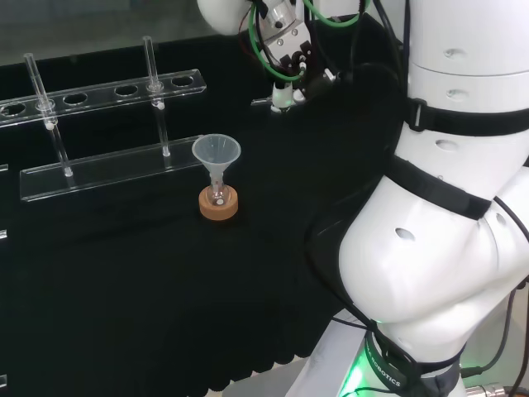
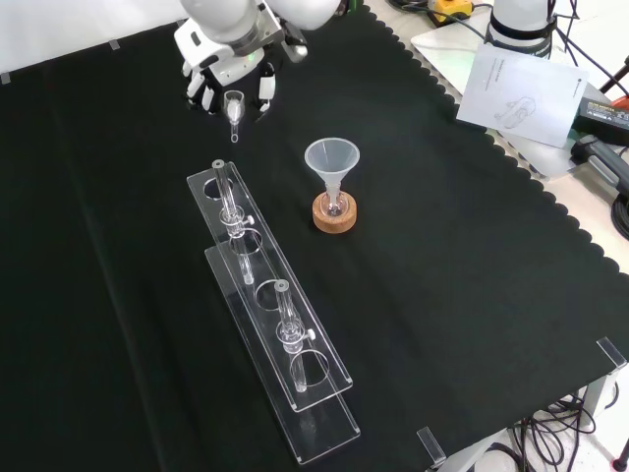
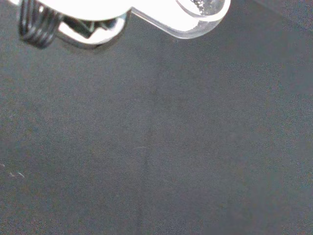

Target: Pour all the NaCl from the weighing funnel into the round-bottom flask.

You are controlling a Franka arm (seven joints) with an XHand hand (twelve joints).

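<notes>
NaCl, if it is what shows as pale grains, sits in the small clear glass weighing funnel (image 2: 234,106) that the black and white hand (image 2: 224,69) holds near the top of the front view, its fingers (image 2: 265,90) curled down on either side of it; the wrist view shows the same vessel's rounded end (image 3: 203,17) close under the palm with white specks inside. In the front view its narrow stem points down and toward the camera, so its long axis runs roughly from the hand toward the acrylic rack.

Well apart from it, lower and to the right in the front view, a clear plastic conical funnel (image 2: 331,162) stands upright on what I take to be the round-bottom flask (image 2: 335,206), a small clear vessel seated in a tan cork ring stand (image 2: 335,216). In the head view the same conical funnel (image 1: 216,155) and cork ring (image 1: 219,205) lie below and left of the hand (image 1: 285,62), with bare black cloth on the bench (image 1: 149,281) between them.

A two-tier clear acrylic rack (image 2: 270,329) carrying two slim glass tubes (image 2: 226,192) lies left of the flask in the front view, beside the likely path.

My judgement: pouring has not begun; the coming move needs the stem carried over the conical funnel's wide mouth, then tipped.
</notes>
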